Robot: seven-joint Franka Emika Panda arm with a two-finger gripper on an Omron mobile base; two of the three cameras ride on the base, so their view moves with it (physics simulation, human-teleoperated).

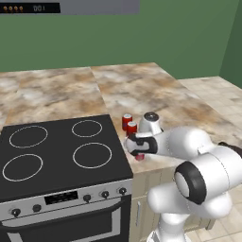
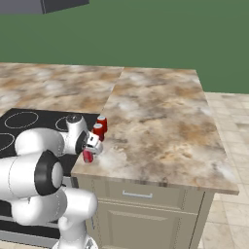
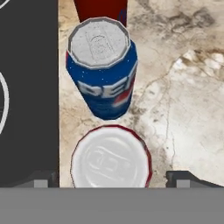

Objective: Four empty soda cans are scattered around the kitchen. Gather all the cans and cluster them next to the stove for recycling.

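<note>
Four soda cans stand in a row on the counter just right of the stove (image 1: 56,156) (image 2: 29,124). The nearest soda can (image 3: 111,157) (image 1: 139,157) (image 2: 87,156) is red with a silver top and sits close to the counter's front edge. My gripper (image 3: 114,179) (image 1: 140,152) (image 2: 90,146) hangs over it, open, one fingertip on each side with gaps to the can. Behind it stands a blue-and-red soda can (image 3: 105,74) (image 1: 132,127) (image 2: 98,130). The next red soda can (image 3: 100,8) (image 1: 126,121) (image 2: 101,121) is partly hidden by it, with another red one behind.
The black cooktop's edge (image 3: 26,87) runs right beside the row of cans. Marbled counter (image 1: 142,90) (image 2: 160,121) stretches to the right and back. Below the counter's front edge is a beige drawer (image 2: 138,194). Tiled floor (image 2: 228,112) lies beyond the counter's right end.
</note>
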